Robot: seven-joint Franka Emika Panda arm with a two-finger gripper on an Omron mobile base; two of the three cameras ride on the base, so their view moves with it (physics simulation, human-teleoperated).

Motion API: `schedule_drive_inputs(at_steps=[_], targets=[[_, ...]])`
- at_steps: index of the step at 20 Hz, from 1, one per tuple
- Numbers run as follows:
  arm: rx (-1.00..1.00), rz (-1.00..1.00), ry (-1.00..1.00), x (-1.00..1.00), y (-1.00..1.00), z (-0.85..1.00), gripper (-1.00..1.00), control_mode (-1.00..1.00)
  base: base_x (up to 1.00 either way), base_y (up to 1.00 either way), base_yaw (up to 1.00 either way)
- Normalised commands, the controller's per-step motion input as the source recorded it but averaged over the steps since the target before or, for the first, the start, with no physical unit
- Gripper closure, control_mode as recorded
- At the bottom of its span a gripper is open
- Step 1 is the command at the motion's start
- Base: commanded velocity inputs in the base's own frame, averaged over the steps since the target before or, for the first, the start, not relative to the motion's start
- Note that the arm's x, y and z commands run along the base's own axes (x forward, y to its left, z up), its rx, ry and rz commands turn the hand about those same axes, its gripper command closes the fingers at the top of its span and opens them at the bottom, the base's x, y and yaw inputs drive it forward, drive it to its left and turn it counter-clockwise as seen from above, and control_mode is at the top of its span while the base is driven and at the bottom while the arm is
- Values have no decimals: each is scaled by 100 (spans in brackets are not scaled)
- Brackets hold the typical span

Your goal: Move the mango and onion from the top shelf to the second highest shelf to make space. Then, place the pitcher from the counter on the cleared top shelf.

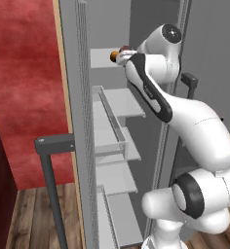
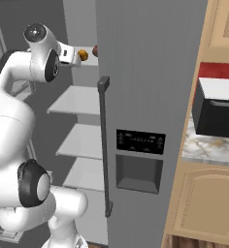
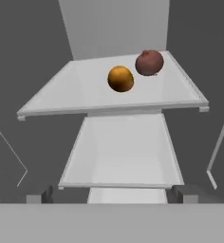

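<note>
Hovering end effector [image 3: 112,194] | jaws wide apart, empty | short of mango [image 3: 120,79]

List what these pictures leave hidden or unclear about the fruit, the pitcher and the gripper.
- Pitcher: the counter in the right base view is cut by the frame edge; no pitcher on the visible part.
- Onion: half hidden by the fridge door in the right base view; clear in the hand view.
- Mango: partly behind the arm in the left base view.
- Gripper: just the fingertips show, spread wide.
</note>
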Motion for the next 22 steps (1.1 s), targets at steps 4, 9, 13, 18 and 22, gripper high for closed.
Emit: schedule_drive_inputs(at_steps=[4, 9, 13, 18, 22], targets=[[-9, 0, 12, 50, 1, -2, -100, -100, 0, 0, 0], [-9, 0, 4, 50, 2, -9, -100, -100, 0, 0, 0], [-7, 0, 1, 49, 0, -23, -100, -100, 0, 0, 0], [-3, 0, 0, 48, 0, -17, -100, -100, 0, 0, 0], [-1, 0, 0, 43, 1, -7, -100, -100, 0, 0, 0]])
